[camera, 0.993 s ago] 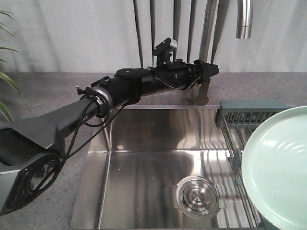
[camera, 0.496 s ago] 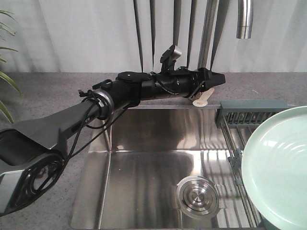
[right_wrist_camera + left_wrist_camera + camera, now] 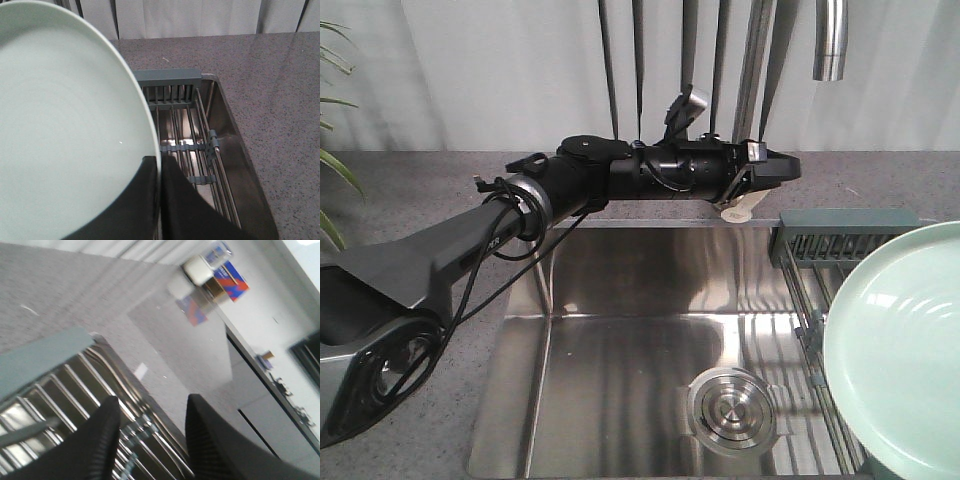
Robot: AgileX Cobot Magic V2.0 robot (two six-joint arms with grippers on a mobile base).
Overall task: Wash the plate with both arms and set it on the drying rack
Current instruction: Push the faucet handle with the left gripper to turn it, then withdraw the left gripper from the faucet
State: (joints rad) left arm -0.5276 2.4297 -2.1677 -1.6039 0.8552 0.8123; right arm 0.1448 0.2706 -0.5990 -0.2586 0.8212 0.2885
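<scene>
The round, glossy, pale mint-green plate is clamped at its rim by the closed right gripper. It is seen at four o'clock in the front view, by the steel-rod drying rack. The black left gripper is held parted and empty at two o'clock, over the back edge of the steel sink.

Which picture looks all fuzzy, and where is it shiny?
Left wrist view: fuzzy and tilted, with the rack rods smeared. Front view: sharp, with bright streaks of glare on the steel sink. Right wrist view: clear, the plate evenly lit with only a faint sheen.
</scene>
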